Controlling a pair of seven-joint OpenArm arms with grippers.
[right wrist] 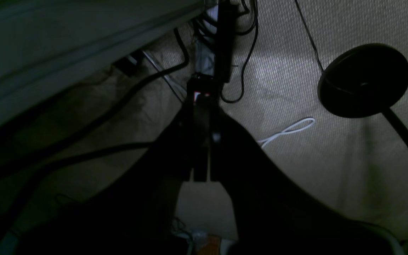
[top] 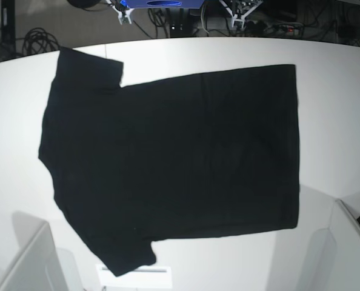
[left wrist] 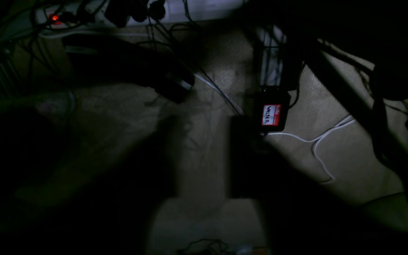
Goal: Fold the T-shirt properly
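The T-shirt (top: 174,157) lies spread flat on the white table (top: 337,121) in the base view, plain black side up. Its sleeves are at the upper left and lower left, and its hem is on the right. No print shows. Both grippers show at the top of the base view. Both wrist views are dark and look down at the floor beside the table. My left gripper (left wrist: 202,141) is nearly shut and empty, with carpet showing between its dark fingers. My right gripper (right wrist: 201,117) has its fingers together, with nothing seen between them. Neither gripper touches the shirt.
Pale arm parts stand at the table's lower left (top: 28,260) and lower right (top: 350,248) corners. On the floor lie cables, a power strip (left wrist: 83,14), a black box with a red label (left wrist: 271,114) and a round black base (right wrist: 363,79).
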